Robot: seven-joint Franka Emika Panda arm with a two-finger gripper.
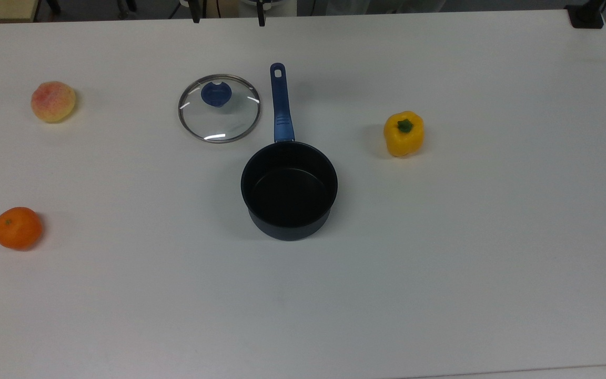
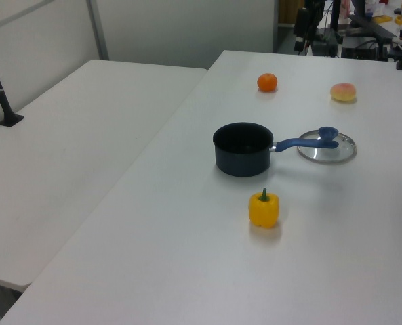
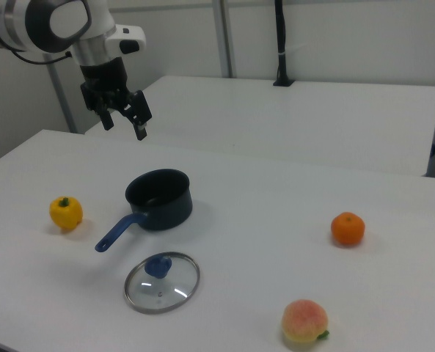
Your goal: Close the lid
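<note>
Gripper (image 3: pixel 124 121): raised well above the white table (image 3: pixel 276 220), in the right view's upper left; its two dark fingers spread wide with nothing between them, pointing down.

Saucepan (image 3: pixel 158 199): dark, uncovered, empty, upright on the table. In the right view it lies below the gripper and slightly to the right view's right, well apart from the fingers. Its long blue handle (image 3: pixel 118 232) runs toward the right view's lower left.

Lid (image 3: pixel 162 281): round clear glass with a thin metal rim and a blue centre knob (image 3: pixel 158 265), lying flat on the table, knob up. In the right view it sits far below the gripper, beyond the saucepan, the farthest of the two from the fingers. In the top view the lid (image 1: pixel 219 108) lies just beside the handle, on the top view's left of it, near but not on the pan.

Yellow pepper (image 3: pixel 66 213): upright, green stem up; below the gripper and to the right view's left.

Orange fruit (image 3: pixel 348 228): well apart from the gripper, toward the right view's right.

Peach (image 3: pixel 304 322): pink-yellow, farthest from the gripper, at the right view's lower right.

Second table (image 3: pixel 298 110): white, behind the gripper in the right view.
</note>
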